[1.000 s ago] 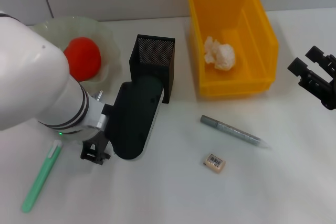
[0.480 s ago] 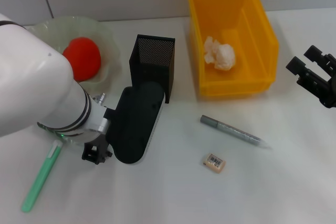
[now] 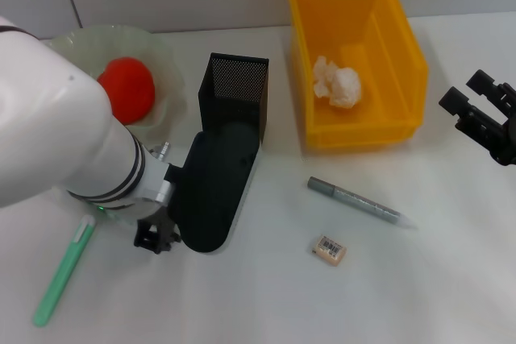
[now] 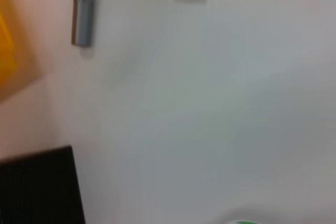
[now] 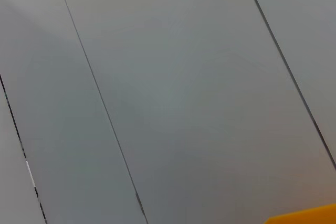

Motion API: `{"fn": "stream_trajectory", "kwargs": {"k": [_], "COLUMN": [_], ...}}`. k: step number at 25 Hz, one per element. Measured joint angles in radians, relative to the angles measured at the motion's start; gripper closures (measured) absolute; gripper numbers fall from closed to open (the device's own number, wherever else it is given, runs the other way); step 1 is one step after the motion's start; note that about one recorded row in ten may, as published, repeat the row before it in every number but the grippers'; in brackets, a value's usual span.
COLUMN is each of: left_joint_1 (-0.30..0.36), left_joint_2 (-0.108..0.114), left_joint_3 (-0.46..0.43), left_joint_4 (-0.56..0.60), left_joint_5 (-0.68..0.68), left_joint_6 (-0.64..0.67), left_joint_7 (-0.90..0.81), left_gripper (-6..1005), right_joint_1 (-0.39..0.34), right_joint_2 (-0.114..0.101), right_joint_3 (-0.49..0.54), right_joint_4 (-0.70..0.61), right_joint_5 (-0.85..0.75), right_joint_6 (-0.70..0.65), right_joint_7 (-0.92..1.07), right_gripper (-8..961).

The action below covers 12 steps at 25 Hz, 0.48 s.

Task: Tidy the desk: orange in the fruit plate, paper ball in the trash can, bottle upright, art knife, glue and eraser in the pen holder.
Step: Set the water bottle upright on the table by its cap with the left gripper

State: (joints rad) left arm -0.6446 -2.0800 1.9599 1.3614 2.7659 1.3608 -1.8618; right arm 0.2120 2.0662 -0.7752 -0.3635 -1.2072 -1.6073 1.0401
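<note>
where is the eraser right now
In the head view the eraser lies flat on the white table, toward the robot's right of centre, just in front of the grey pen and apart from it, well short of the yellow trash can.

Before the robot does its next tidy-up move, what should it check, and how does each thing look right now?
1. Orange in the fruit plate: ok.
2. Paper ball in the trash can: ok.
3. Eraser in the pen holder: not ok, it lies on the table.
4. Grey pen-like tool put away: not ok, on the table.
5. Bottle upright: cannot tell, not visible.
6. Left hand free: cannot tell. Right hand waits beside the trash can.
</note>
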Motion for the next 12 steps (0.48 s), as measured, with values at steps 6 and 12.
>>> {"fn": "stream_trajectory", "kwargs": {"k": [6,12], "left_joint_1": [0.018,0.042], "left_joint_2": [0.0,0.001], "left_joint_3": [-0.023,-0.057], "left_joint_4": [0.077,0.12], "left_joint_5": [-0.069,-0.108], "left_joint_6": [0.052,0.057], "left_joint_7": [-0.007,-0.007], "left_gripper": [549,549], "right_joint_1": [-0.002,-0.004], "right_joint_2": [0.0,0.0], "right_joint_3": [0.005,0.006], "right_joint_4": [0.0,-0.001], "right_joint_5": [0.0,0.0], "right_joint_6": [0.0,0.0], "right_joint_7": [0.0,0.0], "right_gripper": [144,144]}}
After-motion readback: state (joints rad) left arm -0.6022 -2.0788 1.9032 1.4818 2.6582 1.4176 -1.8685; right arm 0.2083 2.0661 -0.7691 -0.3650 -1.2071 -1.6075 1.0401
